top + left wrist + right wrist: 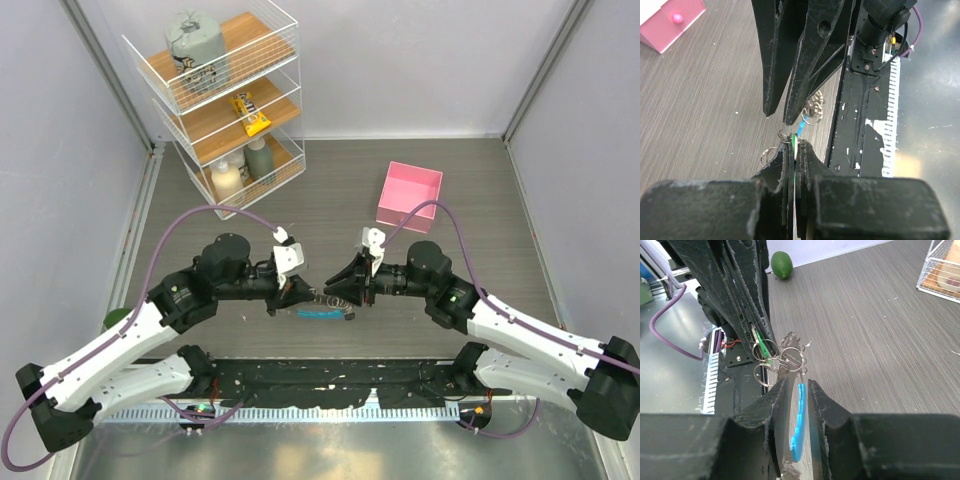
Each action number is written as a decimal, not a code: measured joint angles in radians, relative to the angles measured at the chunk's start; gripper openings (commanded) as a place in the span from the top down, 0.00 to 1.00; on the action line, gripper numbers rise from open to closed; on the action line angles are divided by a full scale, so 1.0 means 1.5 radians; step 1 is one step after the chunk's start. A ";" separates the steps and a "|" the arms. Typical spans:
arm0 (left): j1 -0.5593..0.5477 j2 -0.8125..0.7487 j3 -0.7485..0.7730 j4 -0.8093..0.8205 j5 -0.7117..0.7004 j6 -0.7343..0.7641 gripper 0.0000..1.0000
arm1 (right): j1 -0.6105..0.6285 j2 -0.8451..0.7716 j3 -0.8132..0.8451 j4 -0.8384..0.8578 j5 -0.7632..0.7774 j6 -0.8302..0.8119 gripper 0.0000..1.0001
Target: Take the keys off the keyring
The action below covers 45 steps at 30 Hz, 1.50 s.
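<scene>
A: Two grippers meet. Which step is this?
B: Getting a hold. The left gripper [796,144] is clenched on the green key [795,152]. The right gripper [799,382] has its fingers a little apart above the keyring's [785,360] blue strip [799,420].
A: Next?
B: Squeeze, then pull apart, I think. The key's metal part is hidden, and the rings look tangled.

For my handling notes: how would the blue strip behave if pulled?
Probably bendy: the blue strip curves below the jaws of the right gripper. Likely light: it looks thin. Its linked rings would probably dangle and swing.
</scene>
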 measured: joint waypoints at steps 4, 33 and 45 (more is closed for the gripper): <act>0.000 -0.006 0.000 0.000 0.006 0.004 1.00 | 0.011 0.000 0.000 0.005 -0.011 0.000 0.73; 0.000 -0.038 -0.010 0.014 0.084 0.010 1.00 | 0.062 0.001 -0.002 0.041 -0.043 -0.017 0.83; -0.001 -0.037 -0.010 0.019 0.120 0.010 1.00 | 0.076 -0.011 -0.010 0.051 -0.051 -0.044 0.73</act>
